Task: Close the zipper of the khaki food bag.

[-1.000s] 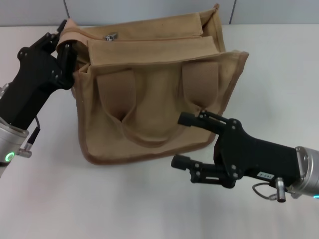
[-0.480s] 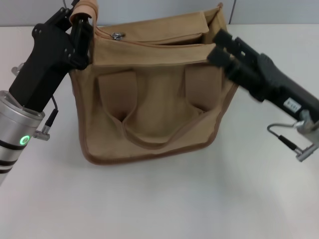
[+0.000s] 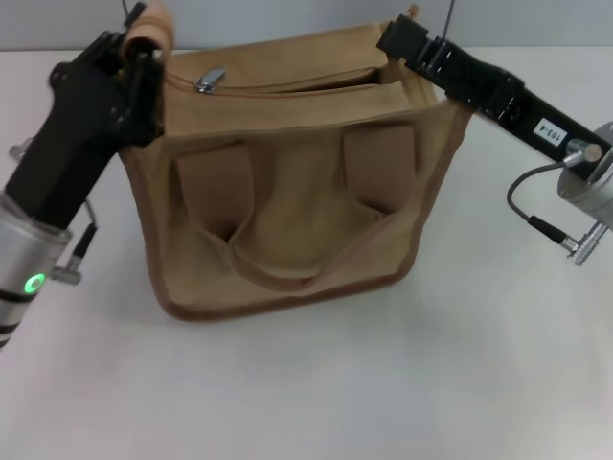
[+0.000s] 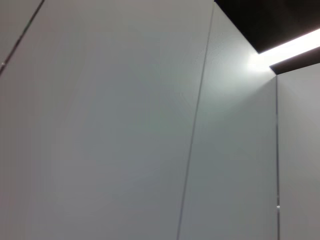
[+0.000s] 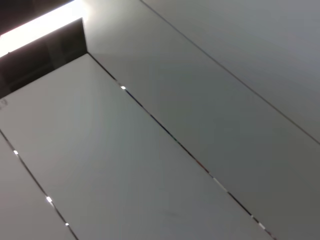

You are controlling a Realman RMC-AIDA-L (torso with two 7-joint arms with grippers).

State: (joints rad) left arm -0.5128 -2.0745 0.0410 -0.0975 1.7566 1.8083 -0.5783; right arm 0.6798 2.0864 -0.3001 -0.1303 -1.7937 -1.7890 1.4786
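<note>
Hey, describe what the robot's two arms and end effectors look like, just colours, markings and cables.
Both are matte black, boxy end effectors on silver cylindrical wrists. The left end effector has a glowing green ring light and a thin black cable on its wrist. The right end effector carries a small white printed label and a looping dark cable ending in a silver plug.

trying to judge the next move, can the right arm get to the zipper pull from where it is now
Probably yes. The right gripper sits at the khaki food bag's far right top corner, and the top panel between it and the silver pull tab looks unobstructed. The left gripper holds the left corner.
</note>
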